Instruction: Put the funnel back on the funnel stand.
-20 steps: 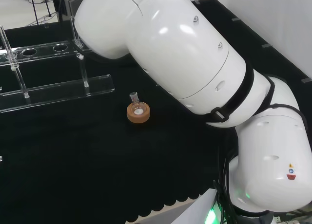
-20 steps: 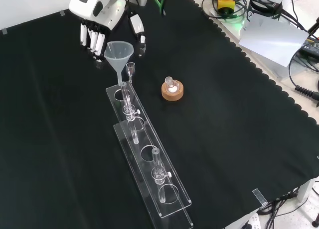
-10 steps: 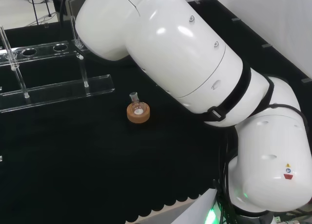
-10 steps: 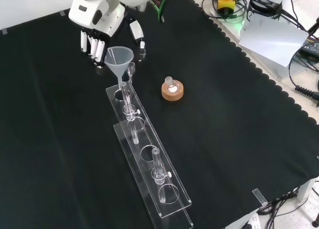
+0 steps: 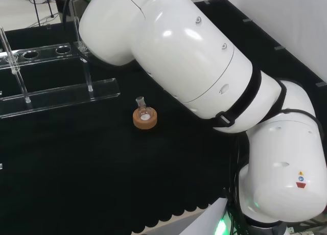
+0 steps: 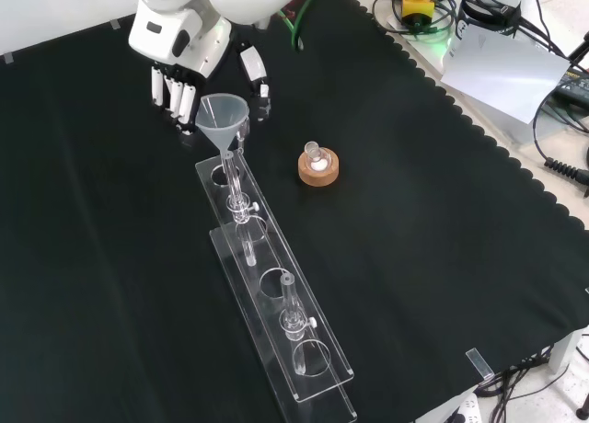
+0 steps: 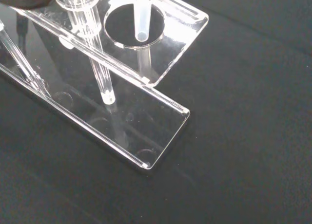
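In the front view I am seeing the clear funnel stand (image 6: 276, 299) running from the near edge of the cloth up toward the hand. Just right of its far end a small flask on a cork ring (image 6: 318, 166) is sitting apart. The funnel (image 6: 223, 117) is hanging at the stand's far end; the wrist view is showing its stem (image 7: 142, 19) pointing into the end hole, tip not yet through. Behind it the hand (image 6: 189, 51) is reaching down, fingers (image 6: 172, 90) and thumb flanking the funnel's cone; whether they are touching it I cannot tell.
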You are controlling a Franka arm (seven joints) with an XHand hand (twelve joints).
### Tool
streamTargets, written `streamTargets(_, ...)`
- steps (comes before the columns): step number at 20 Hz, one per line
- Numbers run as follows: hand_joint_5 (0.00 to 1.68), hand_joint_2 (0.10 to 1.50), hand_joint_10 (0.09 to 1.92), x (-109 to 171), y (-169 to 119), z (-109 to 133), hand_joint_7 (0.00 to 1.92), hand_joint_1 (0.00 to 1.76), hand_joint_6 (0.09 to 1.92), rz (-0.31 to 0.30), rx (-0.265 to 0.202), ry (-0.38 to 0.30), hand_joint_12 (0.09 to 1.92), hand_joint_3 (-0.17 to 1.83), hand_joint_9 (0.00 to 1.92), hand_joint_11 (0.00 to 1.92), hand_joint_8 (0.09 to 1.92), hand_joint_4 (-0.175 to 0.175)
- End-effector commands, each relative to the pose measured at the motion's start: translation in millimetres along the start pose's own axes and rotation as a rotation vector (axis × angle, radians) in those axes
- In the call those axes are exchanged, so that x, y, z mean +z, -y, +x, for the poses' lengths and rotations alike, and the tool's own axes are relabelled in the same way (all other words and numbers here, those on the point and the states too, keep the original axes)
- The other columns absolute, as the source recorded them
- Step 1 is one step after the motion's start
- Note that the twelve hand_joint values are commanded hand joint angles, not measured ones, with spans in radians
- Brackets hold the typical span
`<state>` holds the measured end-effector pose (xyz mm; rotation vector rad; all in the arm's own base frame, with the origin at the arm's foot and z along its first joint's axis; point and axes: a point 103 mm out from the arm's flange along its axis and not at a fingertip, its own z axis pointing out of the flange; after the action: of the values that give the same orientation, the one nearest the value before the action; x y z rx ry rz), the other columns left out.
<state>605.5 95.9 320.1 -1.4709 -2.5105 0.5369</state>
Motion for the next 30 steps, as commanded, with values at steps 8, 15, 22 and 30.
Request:
streamTargets(8,0.75,0.68,0.39,5.4,-7.4,1.5,0.77,0.77,0.83,0.011,-0.004,0.002,1.20,0.61,1.20,0.73,0.66,-0.025)
streamTargets(15,0.74,0.68,0.39,9.9,-21.6,6.4,0.76,0.77,0.83,0.029,-0.004,0.018,1.20,0.61,1.17,0.73,0.66,-0.027)
streamTargets(22,0.50,0.68,0.51,14.2,-26.6,7.3,0.54,0.76,0.78,0.036,0.012,0.041,1.24,0.60,0.93,0.65,0.73,-0.052)
streamTargets(30,0.25,0.66,0.69,15.3,-26.7,8.4,0.05,0.74,0.22,0.074,0.023,0.050,1.37,0.58,0.32,0.27,0.64,-0.074)
